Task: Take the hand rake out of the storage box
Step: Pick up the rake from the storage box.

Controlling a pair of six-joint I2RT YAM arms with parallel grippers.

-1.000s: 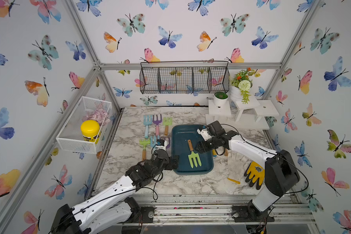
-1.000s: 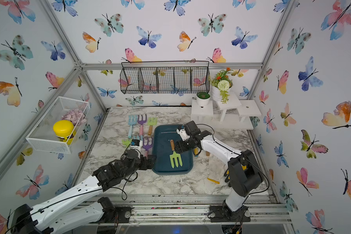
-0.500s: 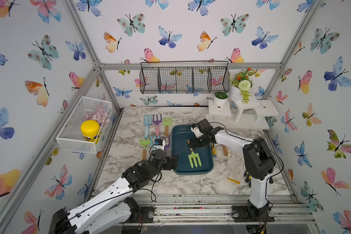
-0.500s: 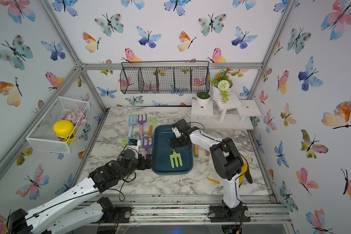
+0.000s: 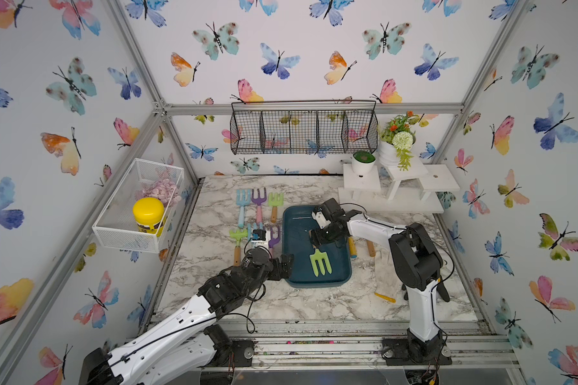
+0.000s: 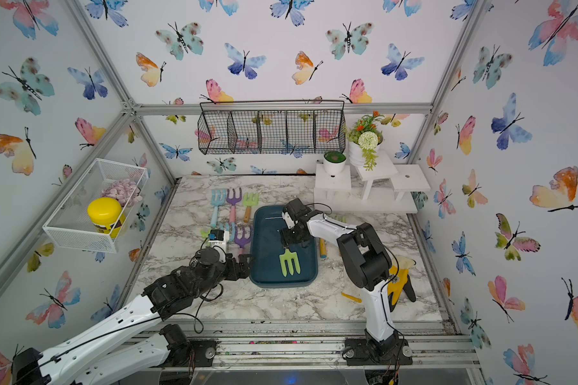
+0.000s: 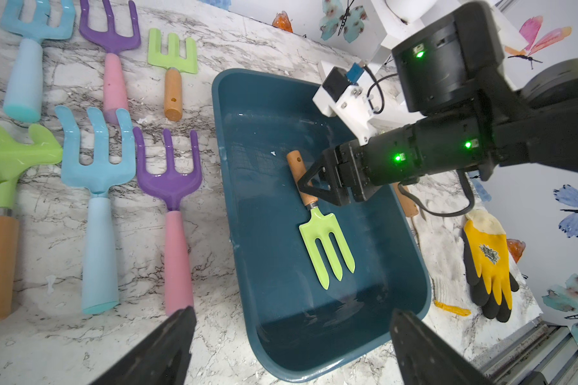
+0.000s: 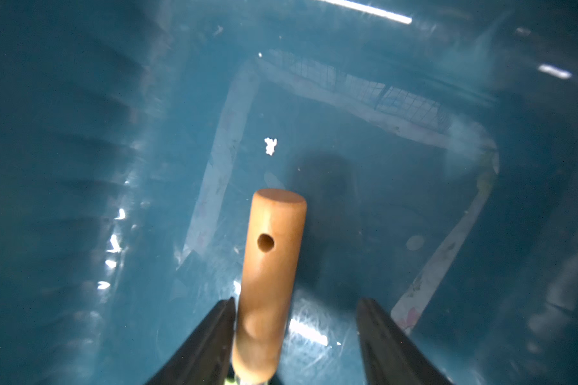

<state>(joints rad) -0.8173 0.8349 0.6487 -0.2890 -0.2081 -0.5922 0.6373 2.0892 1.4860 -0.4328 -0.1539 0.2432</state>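
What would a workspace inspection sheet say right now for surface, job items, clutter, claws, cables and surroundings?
Surface: marble tabletop, light specks.
Job's things: hand rake lies inside the storage box, tines toward the robot.
Clutter: six rakes left of the box; yellow glove to its right.
Claws: right claw open, straddling the rake's wooden handle, one finger touching; left claw open, hovering by the box's near end.
Cables: black cable loops below the right wrist.
Surroundings: black wire rack, white mesh basket with yellow-lidded jar, potted plants on white stand.
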